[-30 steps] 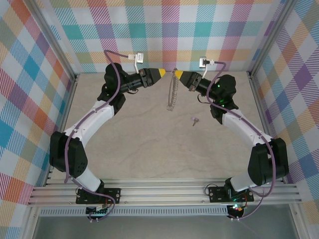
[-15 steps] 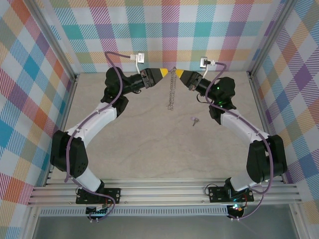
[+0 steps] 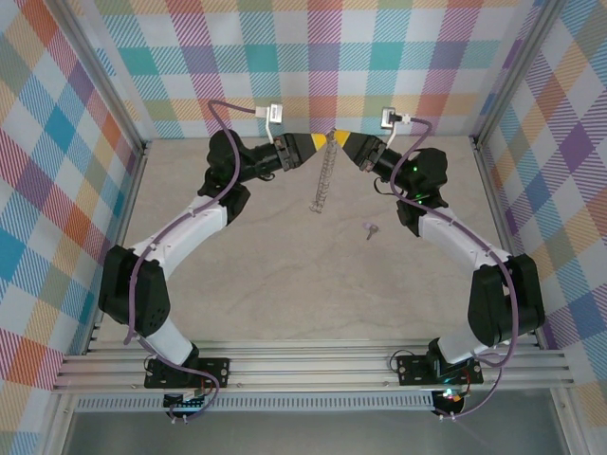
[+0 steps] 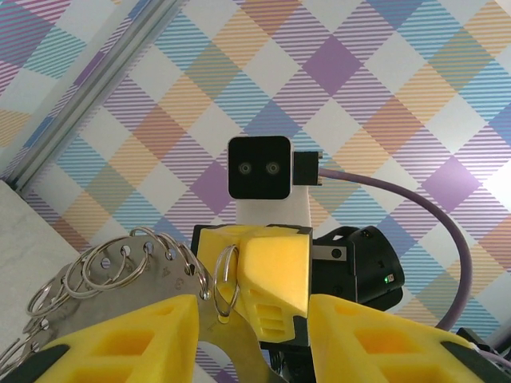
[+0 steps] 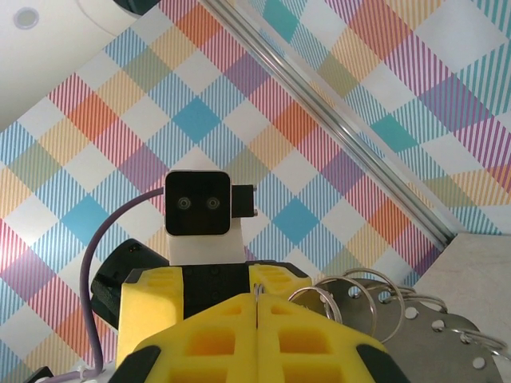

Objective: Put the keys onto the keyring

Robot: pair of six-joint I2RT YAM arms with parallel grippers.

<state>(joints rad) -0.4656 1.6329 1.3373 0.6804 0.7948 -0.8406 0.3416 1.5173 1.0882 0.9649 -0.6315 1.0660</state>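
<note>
- As I judge it, the step in hand is the preparing of the keyring (image 3: 322,180). It is held up in the air above the far part of the surface (image 3: 266,275), between the two arms, and it hangs down from its top.
- The right fingers (image 5: 207,339) are pressed together with no gap. The small silvery rings of the keyring come out just beside them, so I judge that they pinch its rim and carry its weight.
- The left fingers (image 4: 120,343) stand wide apart, one on each side of the thin metal band of the keyring, close in front of the right fingers. As far as I can see, they do not touch the band.
- The key (image 3: 370,228) lies alone on the surface, near the right arm and well apart from the hanging keyring. No fingers are near it, so the threading is not yet begun.
- The next move probably calls for the left fingers to close on the band, so that one arm can hold the keyring steady while the other goes down for the key.
- The key is very small and lies flat, so picking it needs a narrow and exact pinch. After that it must be brought to one of the small rings, and this needs fine alignment.
</note>
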